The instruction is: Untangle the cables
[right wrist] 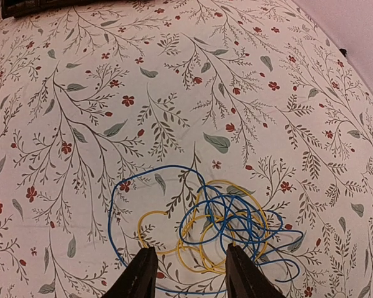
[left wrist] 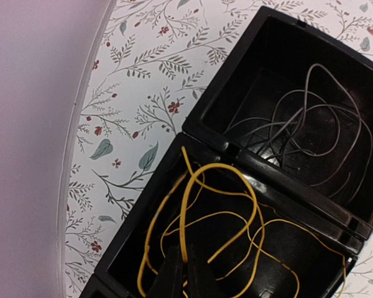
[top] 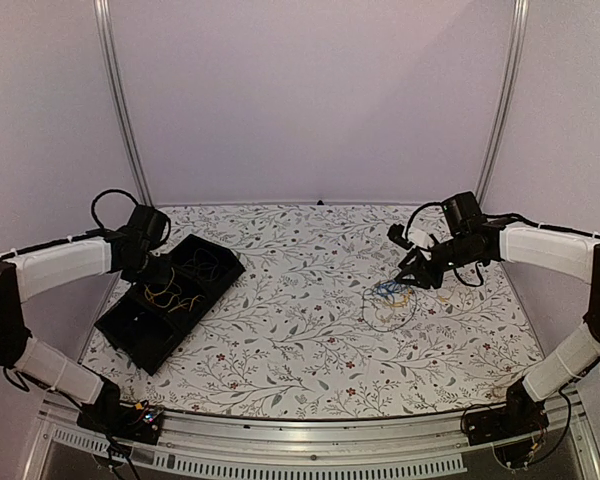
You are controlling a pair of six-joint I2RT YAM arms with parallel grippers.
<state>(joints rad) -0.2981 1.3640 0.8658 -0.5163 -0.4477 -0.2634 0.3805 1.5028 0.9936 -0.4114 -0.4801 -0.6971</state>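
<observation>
Left gripper (left wrist: 185, 270) fingers sit at the bottom edge of the left wrist view, closed together, with a strand of the yellow cable (left wrist: 236, 217) running in between their tips, so the jaws are clamped on that strand; the rest of the yellow cable lies in loose loops inside the middle compartment of the black box (left wrist: 267, 174), directly under the gripper; one loop rises toward the dividing wall; the adjoining compartment, beyond that wall, holds the dark cable (left wrist: 323, 124), a loose coil of grey-black wire resting on the compartment floor; the box lies on the floral table (left wrist: 143, 93) near its left edge, set at an angle to the table sides. Right gripper (right wrist: 193, 276) stands with its jaws parted, gripping nothing, both fingers above a tangle on the table surface; the tangle consists of the blue cable (right wrist: 236, 223) knotted through the second yellow cable (right wrist: 155, 214), with one wide blue loop spreading out to the left of the knot; in the top view a thin dark loop (top: 380, 322) lies against the near side of this tangle; tangle and box are well apart, at opposite sides of the table.
</observation>
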